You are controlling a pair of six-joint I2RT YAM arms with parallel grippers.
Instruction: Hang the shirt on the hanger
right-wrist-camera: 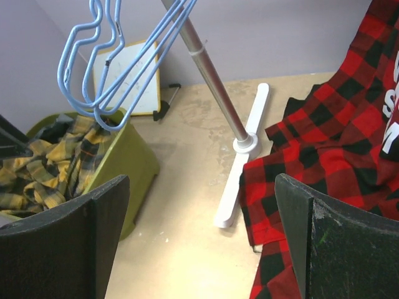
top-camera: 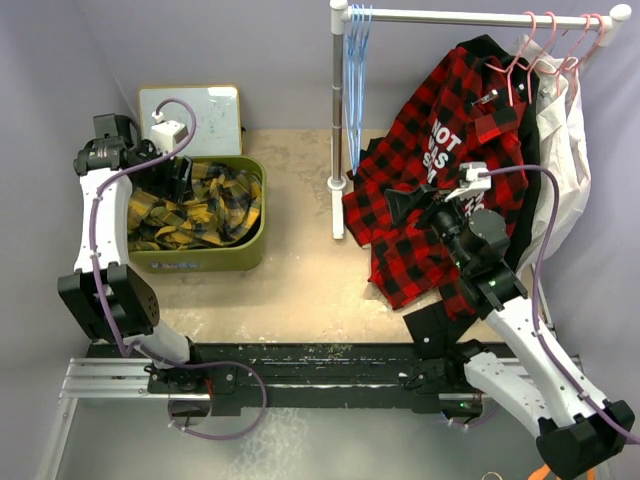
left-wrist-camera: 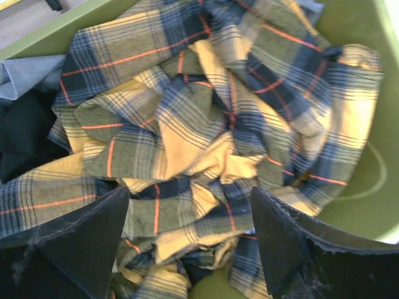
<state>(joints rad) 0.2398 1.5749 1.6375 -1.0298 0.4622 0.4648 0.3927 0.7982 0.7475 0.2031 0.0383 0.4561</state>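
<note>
The yellow-and-navy plaid shirt (top-camera: 195, 205) lies crumpled in a green bin (top-camera: 252, 235) at the left; it fills the left wrist view (left-wrist-camera: 199, 124) and shows at the left edge of the right wrist view (right-wrist-camera: 43, 168). My left gripper (left-wrist-camera: 190, 240) is open just above the shirt, its jaws wide apart over a fold, holding nothing. Light-blue wire hangers (top-camera: 356, 70) hang at the left end of the rack; they show in the right wrist view (right-wrist-camera: 106, 62). My right gripper (right-wrist-camera: 199, 243) is open and empty above the table, facing the rack pole.
A white rack (top-camera: 470, 16) with pole (top-camera: 338, 120) and foot (right-wrist-camera: 243, 156) stands mid-table. A red-and-black checked shirt (top-camera: 440, 190) and a white garment (top-camera: 565, 160) hang on pink hangers (top-camera: 545, 45). A whiteboard (top-camera: 190, 115) leans behind the bin.
</note>
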